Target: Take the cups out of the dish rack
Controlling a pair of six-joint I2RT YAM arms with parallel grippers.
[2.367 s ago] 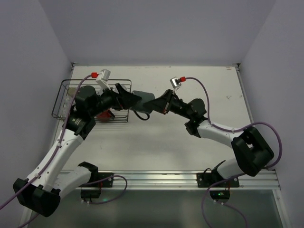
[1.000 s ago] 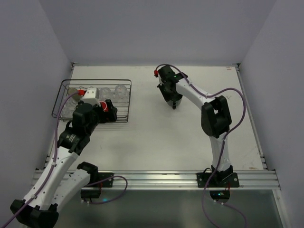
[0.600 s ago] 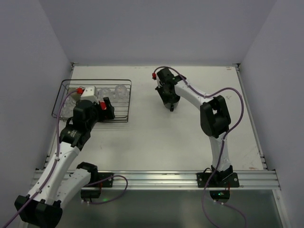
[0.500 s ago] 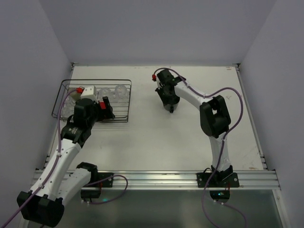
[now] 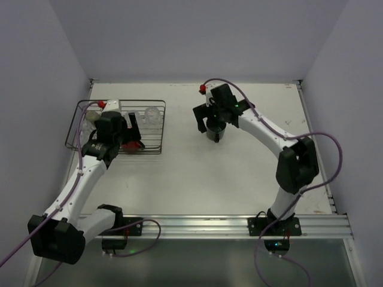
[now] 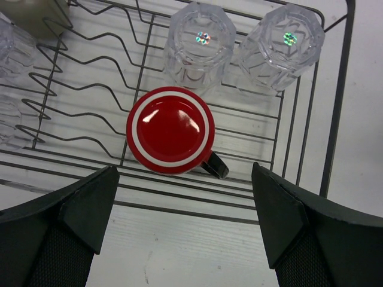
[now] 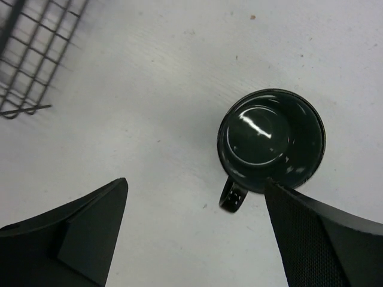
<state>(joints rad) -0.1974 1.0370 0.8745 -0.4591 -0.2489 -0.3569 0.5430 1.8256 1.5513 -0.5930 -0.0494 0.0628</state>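
The dish rack [image 5: 119, 101] sits at the table's left. Inside it, a red mug [image 6: 170, 130] lies upside down, its handle pointing to the near right. Two clear glass cups [image 6: 199, 40] [image 6: 281, 45] stand inverted behind it. An olive-grey cup [image 6: 42, 12] shows at the far left corner. My left gripper [image 6: 184, 197] hangs open above the rack's near rim, just short of the red mug. A dark grey-green mug [image 7: 272, 140] stands upright on the table at centre. My right gripper [image 7: 196, 191] is open above it, with nothing held.
More clear glassware [image 6: 12, 48] crowds the rack's left side. The rack's right corner [image 7: 36, 54] lies left of the dark mug [image 5: 216, 133]. Cables loop over both arms. White walls close in the table at left, right and back.
My right gripper has opened and let go of the dark mug, which now stands alone on the table. The left arm has reached further over the rack.
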